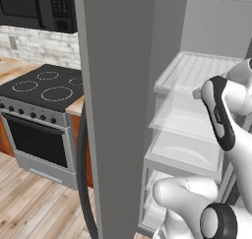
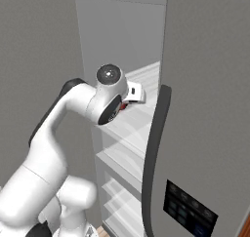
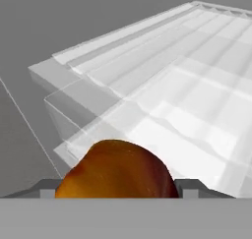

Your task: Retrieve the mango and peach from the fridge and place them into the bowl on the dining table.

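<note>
The fridge [image 1: 118, 110] stands open, and my arm reaches in over its clear shelves [image 3: 187, 100]. An orange-brown fruit with a reddish flank, which looks like the mango [image 3: 115, 171], sits between the fingertips of my gripper [image 3: 118, 186]. The jaws stand wide and press against both of its sides, just above the shelf's near corner. From the right base view, a red sliver of the mango [image 2: 122, 106] peeks out beneath the hand [image 2: 133, 92]. The peach, the bowl and the dining table are out of view.
The grey left door's edge carries a dark curved handle [image 1: 83, 184]. The right door, with its handle [image 2: 154, 148] and black control panel [image 2: 188, 209], stands close beside the arm. A black-topped stove [image 1: 44, 88] and a microwave [image 1: 39, 7] are to the left.
</note>
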Motion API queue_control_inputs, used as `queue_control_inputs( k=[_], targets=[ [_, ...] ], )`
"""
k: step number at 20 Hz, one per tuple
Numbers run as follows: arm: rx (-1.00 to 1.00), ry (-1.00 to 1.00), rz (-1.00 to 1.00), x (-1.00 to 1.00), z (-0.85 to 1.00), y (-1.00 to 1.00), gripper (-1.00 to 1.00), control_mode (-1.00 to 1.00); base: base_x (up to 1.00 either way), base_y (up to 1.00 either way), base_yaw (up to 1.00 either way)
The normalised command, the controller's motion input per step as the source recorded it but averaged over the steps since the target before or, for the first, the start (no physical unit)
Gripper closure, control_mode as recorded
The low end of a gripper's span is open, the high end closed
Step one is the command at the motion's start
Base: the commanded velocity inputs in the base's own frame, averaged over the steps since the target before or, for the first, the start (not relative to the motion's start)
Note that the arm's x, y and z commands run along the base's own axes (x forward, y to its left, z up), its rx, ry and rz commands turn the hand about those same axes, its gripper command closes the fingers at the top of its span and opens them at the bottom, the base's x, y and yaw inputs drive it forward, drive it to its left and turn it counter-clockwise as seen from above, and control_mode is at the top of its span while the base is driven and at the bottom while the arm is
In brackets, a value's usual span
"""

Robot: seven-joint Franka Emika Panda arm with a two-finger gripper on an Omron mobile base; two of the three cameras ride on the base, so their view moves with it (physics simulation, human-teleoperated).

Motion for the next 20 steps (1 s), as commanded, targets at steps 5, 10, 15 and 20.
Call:
queue_control_inputs(
  k=[5,10,15,20],
  targets=[
    [-0.02,0.0,0.0,-0.37,0.0,0.0,1.0,1.0,-0.5,0.0,0.02],
    [0.0,0.0,0.0,0.0,0.0,0.0,1.0,1.0,-0.86,0.0,0.21],
    [0.0,0.0,0.0,0.0,0.0,0.0,1.0,1.0,-0.81,0.0,0.37],
    [0.0,0.0,0.0,0.0,0.0,0.0,1.0,1.0,-0.54,-0.05,0.7]
  ],
)
